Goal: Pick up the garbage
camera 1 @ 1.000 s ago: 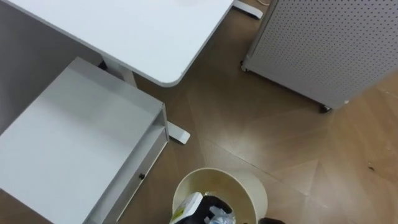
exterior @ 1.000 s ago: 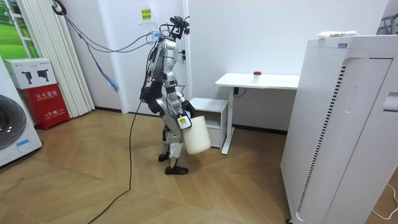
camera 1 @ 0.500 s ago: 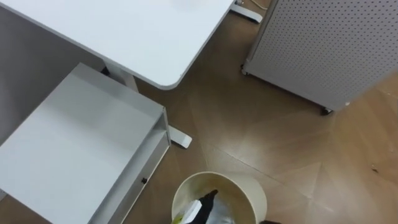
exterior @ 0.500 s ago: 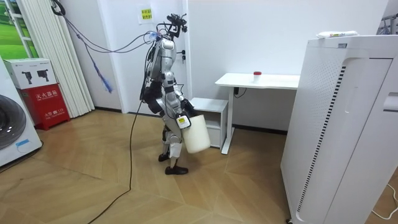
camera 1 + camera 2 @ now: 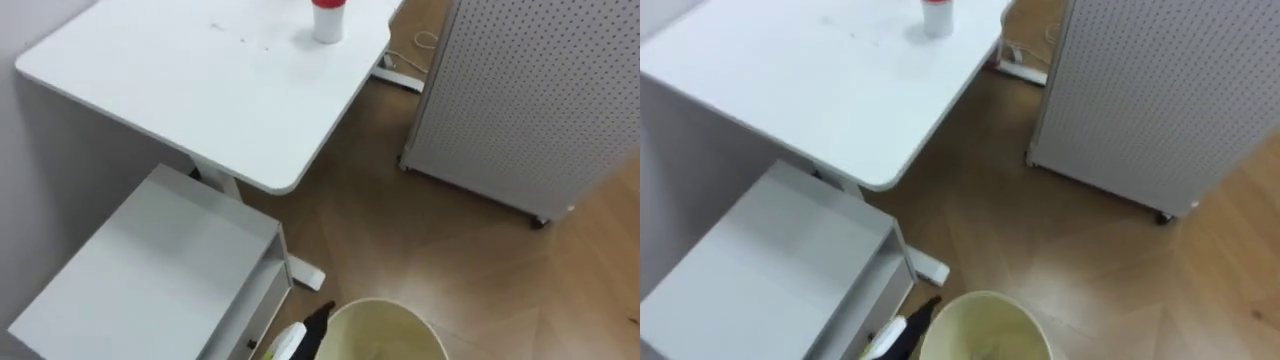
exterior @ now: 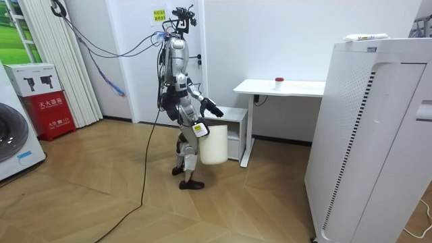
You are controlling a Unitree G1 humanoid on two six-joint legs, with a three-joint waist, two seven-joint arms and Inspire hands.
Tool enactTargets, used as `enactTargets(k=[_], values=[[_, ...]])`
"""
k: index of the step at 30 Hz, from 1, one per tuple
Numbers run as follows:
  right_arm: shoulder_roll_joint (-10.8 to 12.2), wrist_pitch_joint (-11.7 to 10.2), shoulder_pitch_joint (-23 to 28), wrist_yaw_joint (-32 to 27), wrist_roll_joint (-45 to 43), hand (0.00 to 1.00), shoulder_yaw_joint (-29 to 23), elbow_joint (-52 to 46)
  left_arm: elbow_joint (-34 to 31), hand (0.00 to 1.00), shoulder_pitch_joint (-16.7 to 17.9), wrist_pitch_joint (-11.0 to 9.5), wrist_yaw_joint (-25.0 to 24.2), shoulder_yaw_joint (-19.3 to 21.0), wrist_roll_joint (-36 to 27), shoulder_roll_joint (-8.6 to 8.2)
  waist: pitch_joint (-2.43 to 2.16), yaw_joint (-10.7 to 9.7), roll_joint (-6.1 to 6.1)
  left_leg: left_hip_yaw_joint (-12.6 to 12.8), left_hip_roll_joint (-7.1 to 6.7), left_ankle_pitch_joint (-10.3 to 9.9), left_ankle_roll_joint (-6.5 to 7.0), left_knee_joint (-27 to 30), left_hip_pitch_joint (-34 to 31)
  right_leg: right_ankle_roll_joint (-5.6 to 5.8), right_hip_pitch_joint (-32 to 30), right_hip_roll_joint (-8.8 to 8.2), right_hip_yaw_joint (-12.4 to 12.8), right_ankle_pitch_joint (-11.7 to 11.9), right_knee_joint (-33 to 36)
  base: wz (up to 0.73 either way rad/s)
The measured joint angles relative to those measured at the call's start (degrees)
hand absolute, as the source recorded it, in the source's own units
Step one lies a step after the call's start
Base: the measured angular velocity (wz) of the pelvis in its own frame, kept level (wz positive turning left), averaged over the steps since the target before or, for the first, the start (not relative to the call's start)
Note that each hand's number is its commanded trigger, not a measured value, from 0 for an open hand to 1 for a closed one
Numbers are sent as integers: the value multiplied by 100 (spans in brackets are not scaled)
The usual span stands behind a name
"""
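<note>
The robot has straightened from its stoop, raising the bin (image 6: 213, 144) a little beside the white cabinet (image 6: 230, 115).

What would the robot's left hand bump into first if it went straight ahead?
Likely the top of the white cabinet: the left hand points down toward it. Depth is unclear.

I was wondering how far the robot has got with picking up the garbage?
Partway, it seems. Done: the robot stands beside the white desk. In hand: the cream bin, with its right hand at the rim. Left: the red-capped container sits untouched on the desk, apparently the garbage to pick up and bin.
</note>
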Motion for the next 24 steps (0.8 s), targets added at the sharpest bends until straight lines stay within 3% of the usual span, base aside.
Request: enactTargets(k=[4,7,13,14,16,20,24], values=[[-3,17,64,8,-12,100,-118,-6,-615,0,179,-37,-5,177,1,127,-36,-13,-6,0,-17,10,-16,-179,341,38,353,50,-17,22,-214,0],[-3,46,152,9,-27,100,-334,-13,-877,0,256,-111,-2,263,9,210,-103,-14,4,-1,-25,15,-26,-300,631,70,671,73,-48,38,-356,0],[-32,54,508,-21,-178,100,-876,-260,-1434,0,313,-111,44,573,9,391,-145,-60,45,6,-110,15,-25,-578,1158,128,1122,65,-65,15,-464,-1],[-33,59,585,-25,-207,100,-948,-364,-1878,0,442,-122,78,679,4,490,-149,-62,43,34,-121,15,-25,-667,1238,137,1175,68,-53,10,-481,-11],[-31,62,651,-63,-311,100,-1050,-491,-2238,0,581,-198,207,866,32,549,-152,-48,39,109,-130,15,-25,-721,1380,145,1252,70,-31,7,-493,-23],[-14,68,711,-74,-438,100,-1089,-684,-2510,0,1101,-214,543,1317,60,549,-160,25,16,508,-98,-9,-56,-856,1738,111,1317,79,-106,30,-439,-47],[6,122,746,-74,-428,100,-1088,-682,-2558,0,1155,-236,809,1594,-9,556,-185,102,-55,735,-58,-40,-100,-977,1992,75,1413,88,-130,52,-441,-35]])
